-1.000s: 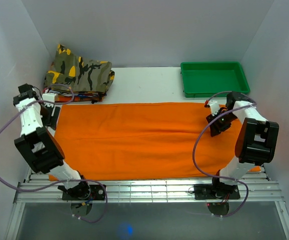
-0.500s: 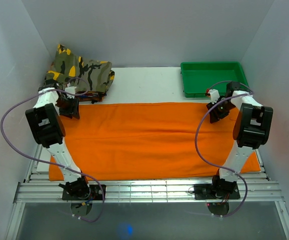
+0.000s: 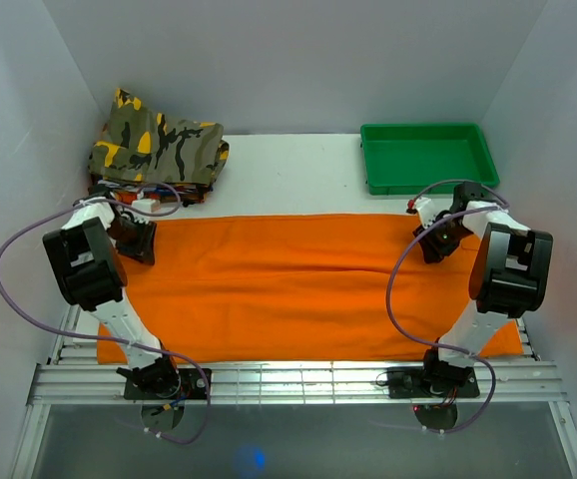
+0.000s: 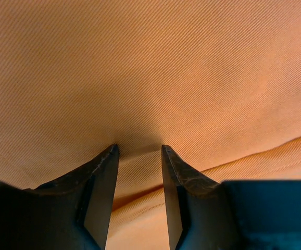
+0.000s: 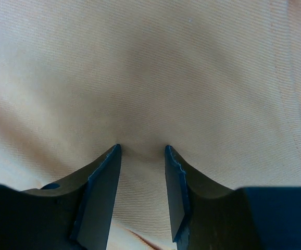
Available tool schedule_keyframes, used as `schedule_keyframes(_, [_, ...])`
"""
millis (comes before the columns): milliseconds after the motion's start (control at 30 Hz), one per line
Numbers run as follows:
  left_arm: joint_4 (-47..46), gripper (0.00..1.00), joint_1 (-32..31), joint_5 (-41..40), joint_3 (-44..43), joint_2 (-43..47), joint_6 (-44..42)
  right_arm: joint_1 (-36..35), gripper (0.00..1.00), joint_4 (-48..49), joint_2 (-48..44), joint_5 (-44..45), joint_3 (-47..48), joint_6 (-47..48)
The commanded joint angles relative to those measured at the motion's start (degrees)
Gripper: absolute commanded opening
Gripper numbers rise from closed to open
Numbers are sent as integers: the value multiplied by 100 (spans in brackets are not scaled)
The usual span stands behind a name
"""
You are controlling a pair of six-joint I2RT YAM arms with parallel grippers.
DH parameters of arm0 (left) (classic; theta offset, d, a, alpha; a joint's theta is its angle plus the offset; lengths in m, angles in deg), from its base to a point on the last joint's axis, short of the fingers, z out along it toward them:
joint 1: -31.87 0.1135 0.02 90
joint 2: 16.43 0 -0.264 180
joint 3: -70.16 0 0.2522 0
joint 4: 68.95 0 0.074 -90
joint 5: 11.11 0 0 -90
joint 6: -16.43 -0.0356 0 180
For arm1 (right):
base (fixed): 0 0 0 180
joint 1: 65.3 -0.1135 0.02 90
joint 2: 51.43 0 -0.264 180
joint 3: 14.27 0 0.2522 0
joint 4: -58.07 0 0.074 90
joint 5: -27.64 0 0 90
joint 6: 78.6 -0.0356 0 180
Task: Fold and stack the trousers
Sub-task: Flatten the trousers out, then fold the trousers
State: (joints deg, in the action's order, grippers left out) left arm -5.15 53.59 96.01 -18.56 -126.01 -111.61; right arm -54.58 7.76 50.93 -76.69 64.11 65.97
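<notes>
Trousers (image 3: pixel 298 289) have slid away from the green tray (image 3: pixel 423 158); we see left pincer (image 4: pixel 138 148) and right pincer (image 5: pixel 142 147) open at their cloth, likely beginning the fold.

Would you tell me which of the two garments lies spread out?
The orange trousers, laid out wide; the camouflage garment sits folded in the far-left corner.

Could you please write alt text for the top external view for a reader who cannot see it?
Bright orange trousers lie spread across a table, with the left gripper down on their far left corner and the right gripper near their far right corner. A folded camouflage garment sits far left, a green tray far right.
</notes>
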Motion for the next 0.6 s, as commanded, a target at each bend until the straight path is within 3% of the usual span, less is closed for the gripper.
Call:
schedule_keyframes(0, [392,49,201,-70,193,173,-431,149,45,-870,-190,9,-345,230])
schedule_keyframes(100, [462,55,228,150,-314,341,-424,333,50,-941,-349,-210,135,134])
schedule_keyframes(167, [603,70,228,475,-755,341,-336,457,57,-1160,-244,-404,602,20])
schedule_keyframes(200, [612,87,254,589,-1192,332,-292,579,61,-1222,-174,-448,1118,-7])
schedule_keyframes(233, [551,98,263,808,-1388,341,-170,641,66,-1327,-112,-509,1367,-25])
schedule_keyframes(367, [182,98,482,1519,-2223,288,347,966,98,-1337,449,-440,2378,-147])
schedule_keyframes(433, [-290,98,596,1802,-2522,227,770,1151,90,-1319,678,-378,2886,-262])
schedule_keyframes(500, [-634,98,859,2617,-2506,253,1246,1317,90,-1232,1038,-325,3213,-576])
schedule_keyframes(567, [-1275,98,922,2893,-2244,297,1491,1371,90,-1187,1450,-133,3653,-745])
